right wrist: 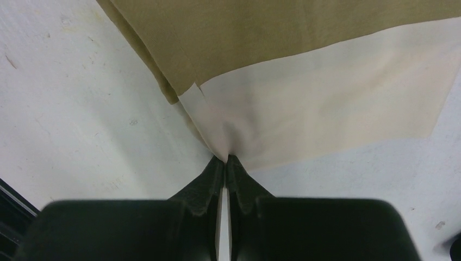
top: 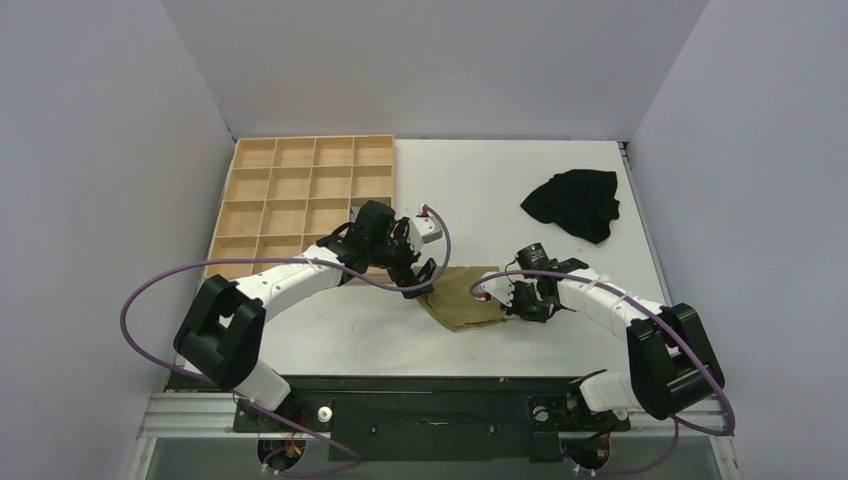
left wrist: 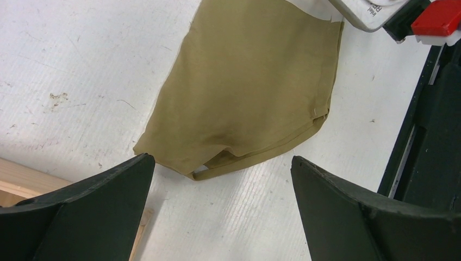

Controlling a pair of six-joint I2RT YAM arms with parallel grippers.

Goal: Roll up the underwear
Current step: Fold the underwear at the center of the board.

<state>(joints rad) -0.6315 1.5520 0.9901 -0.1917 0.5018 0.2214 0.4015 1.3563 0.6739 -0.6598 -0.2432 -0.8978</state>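
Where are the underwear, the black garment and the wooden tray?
underwear (top: 460, 298), top view, middle of the khaki fabric.
black garment (top: 574, 203), top view, its centre.
wooden tray (top: 287, 184), top view, a bare compartment.

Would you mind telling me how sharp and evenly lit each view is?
Top view: soft, even light, no glare. Left wrist view: underwear crisp, left end effector dark and featureless. Right wrist view: underwear sharp too, right end effector underexposed.

Left arm (top: 290, 272) jaws gape wide; right arm (top: 610, 300) jaws pinched.
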